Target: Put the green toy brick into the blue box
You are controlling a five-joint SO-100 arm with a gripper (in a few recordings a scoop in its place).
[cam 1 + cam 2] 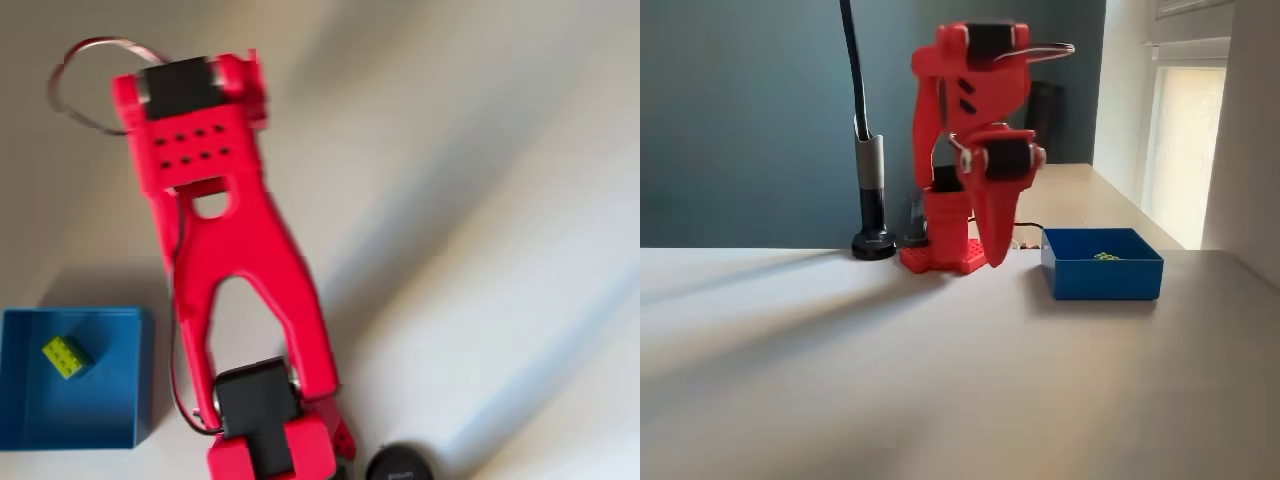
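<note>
We see the pale, smooth surface [520,200] carrying the red plastic arm [240,270], whose tapered hand [995,255] hangs point-down with its fingers seemingly together, then the square shallow blue plastic box [110,400], then inside it the small lime-green studded toy brick [66,357], its long axis lying diagonally in the overhead view.

Bench [840,380]: smooth, pale, matt surface with a soft sheen under window light. Arm [240,260]: red moulded plastic, semi-matt, with black plastic motor housings. Box [30,400]: blue plastic, thin-walled, smooth, low gloss. Brick [66,356]: lime-green plastic, studded top, slightly glossy. Stand [873,215]: black base and post, a grey metallic-looking sleeve, and a glossy black cable rising above it.
</note>
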